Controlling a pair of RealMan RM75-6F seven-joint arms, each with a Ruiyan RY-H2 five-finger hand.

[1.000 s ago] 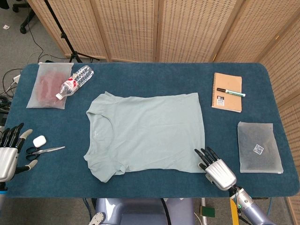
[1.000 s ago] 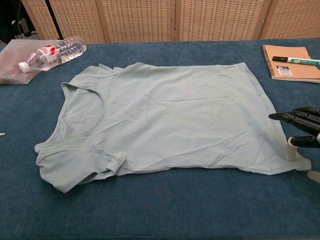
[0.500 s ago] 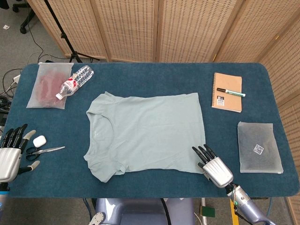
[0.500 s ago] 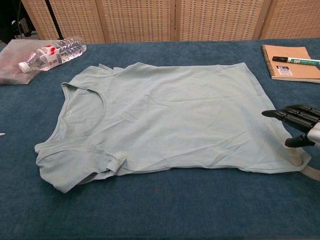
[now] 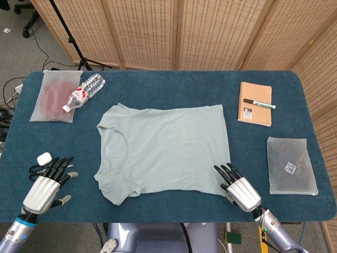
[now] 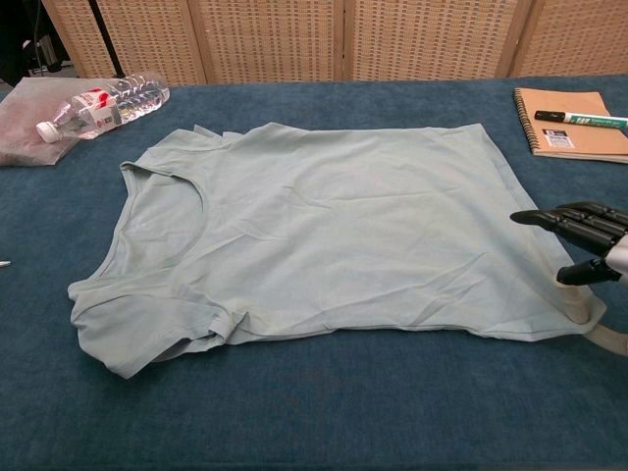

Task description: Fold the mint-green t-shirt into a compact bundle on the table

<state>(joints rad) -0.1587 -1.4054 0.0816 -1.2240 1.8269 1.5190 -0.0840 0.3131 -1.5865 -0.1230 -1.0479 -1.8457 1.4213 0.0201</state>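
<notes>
The mint-green t-shirt (image 5: 166, 147) lies flat in the middle of the blue table (image 5: 168, 84), collar to the left and hem to the right. The chest view shows the shirt (image 6: 324, 235) with its near sleeve rumpled. My right hand (image 5: 239, 188) is at the near right hem corner, its fingers stretched out over the cloth edge. In the chest view the right hand (image 6: 589, 240) pinches the hem corner between finger and thumb. My left hand (image 5: 48, 182) is open at the near left of the table, apart from the shirt, fingers spread.
A small white case (image 5: 44, 157) and scissors (image 5: 32, 169), partly under my left hand, lie at near left. A water bottle (image 5: 84, 90) and a clear bag (image 5: 51, 97) sit far left. A notebook (image 5: 255, 103) with a marker (image 5: 259, 103) and a frosted pouch (image 5: 291, 165) are on the right.
My left hand has moved right, in from the table's left edge, and now lies over the scissors. My right hand has crept slightly left over the shirt's hem corner.
</notes>
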